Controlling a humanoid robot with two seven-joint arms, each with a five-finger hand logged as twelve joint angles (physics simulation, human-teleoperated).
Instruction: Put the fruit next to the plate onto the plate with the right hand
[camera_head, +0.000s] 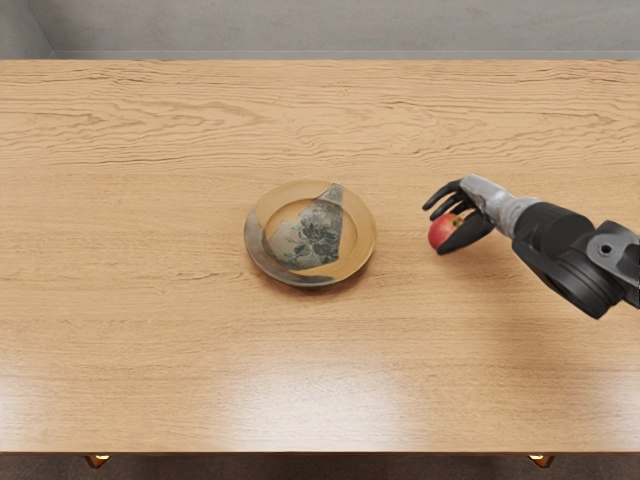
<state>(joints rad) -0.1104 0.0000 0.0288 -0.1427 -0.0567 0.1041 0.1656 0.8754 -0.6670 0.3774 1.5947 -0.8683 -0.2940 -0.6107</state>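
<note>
We start at the near edge of the wooden table (320, 410). Further in, the right hand (465, 212) enters from the right, its fingers half-curled round the red fruit (443, 233), with the thumb below and the fingers above. The fruit is right of the plate (362, 240), apart from it, with a stretch of tabletop between them. Beyond the far edge stands a grey wall (320, 25).

— Where does the head view look from?
— From above the near edge of the table (150, 330). It slants down and forward, and the far edge and a strip of wall (320, 25) run along the top.
— How close?
— Middling. Nearly the whole tabletop fits, with the plate (366, 232) about centre. The right arm (570, 255) enters from the right edge, the right hand (462, 212) clasping the fruit (440, 232).
</note>
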